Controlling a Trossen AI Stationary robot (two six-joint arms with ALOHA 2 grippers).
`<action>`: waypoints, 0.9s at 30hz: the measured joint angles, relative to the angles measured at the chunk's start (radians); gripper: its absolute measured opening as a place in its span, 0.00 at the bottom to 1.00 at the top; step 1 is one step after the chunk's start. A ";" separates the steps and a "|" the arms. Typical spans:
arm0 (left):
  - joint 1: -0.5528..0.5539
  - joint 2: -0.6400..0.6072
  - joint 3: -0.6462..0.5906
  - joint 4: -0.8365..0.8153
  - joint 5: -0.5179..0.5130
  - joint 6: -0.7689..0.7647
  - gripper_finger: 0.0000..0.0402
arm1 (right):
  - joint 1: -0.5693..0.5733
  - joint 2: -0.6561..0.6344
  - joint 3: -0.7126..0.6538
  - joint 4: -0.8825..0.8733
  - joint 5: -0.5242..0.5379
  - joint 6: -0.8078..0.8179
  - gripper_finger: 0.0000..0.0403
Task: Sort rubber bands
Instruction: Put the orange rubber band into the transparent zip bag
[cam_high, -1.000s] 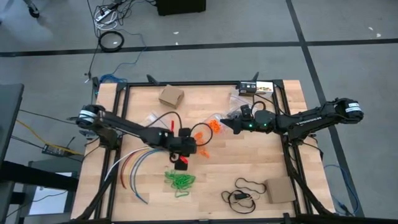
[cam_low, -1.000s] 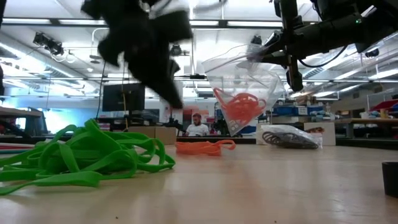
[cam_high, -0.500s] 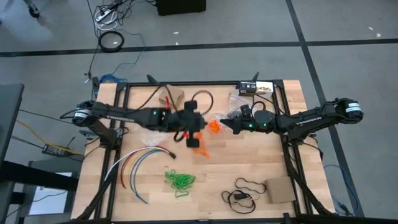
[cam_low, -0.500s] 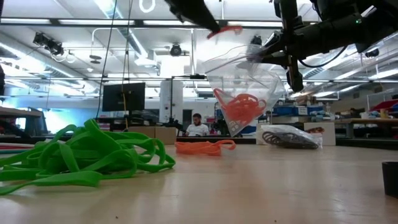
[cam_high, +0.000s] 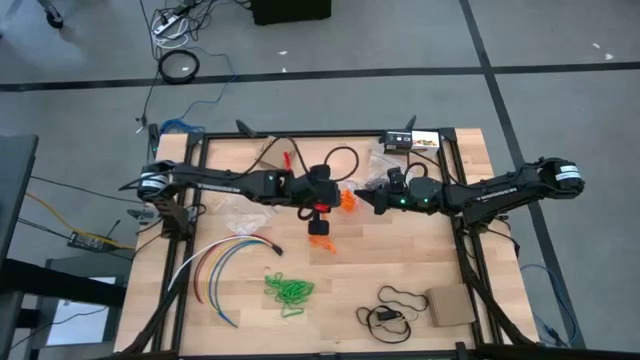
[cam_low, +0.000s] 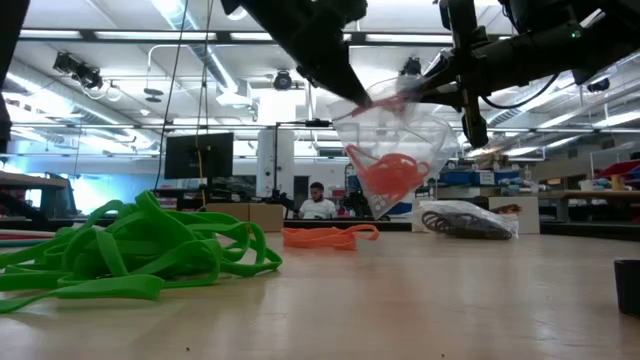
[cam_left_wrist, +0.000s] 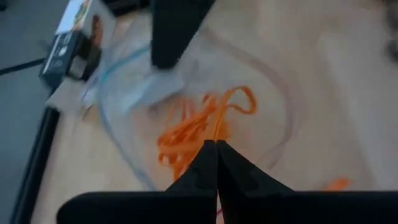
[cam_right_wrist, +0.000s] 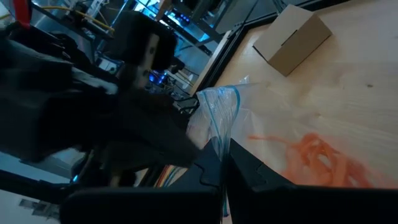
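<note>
High view: your left gripper (cam_high: 345, 203) hangs over the clear bag (cam_high: 352, 196), which your right gripper (cam_high: 362, 197) pinches at the rim; green bands (cam_high: 289, 291) lie on the bench (cam_high: 400, 255).

Left wrist view: jaws together on an orange band (cam_left_wrist: 214, 118). Release off-centre and it misses.

Both grippers meet over the table's middle.
The left gripper (cam_high: 337, 192) sits above the bag (cam_low: 392, 140) hanging from the right gripper (cam_high: 362, 198); rubber bands (cam_low: 388, 175) lie inside, another heap (cam_high: 289, 290) well apart.
</note>
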 joint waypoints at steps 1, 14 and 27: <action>0.000 0.006 0.000 -0.004 -0.031 -0.005 0.02 | 0.000 0.000 0.000 0.000 0.000 0.000 0.01; -0.013 -0.002 0.120 -0.128 -0.021 -0.035 0.47 | 0.000 0.000 0.000 0.002 0.000 0.002 0.01; -0.052 -0.032 0.279 -0.672 -0.309 -0.107 0.49 | 0.000 0.000 0.000 0.001 -0.007 -0.001 0.01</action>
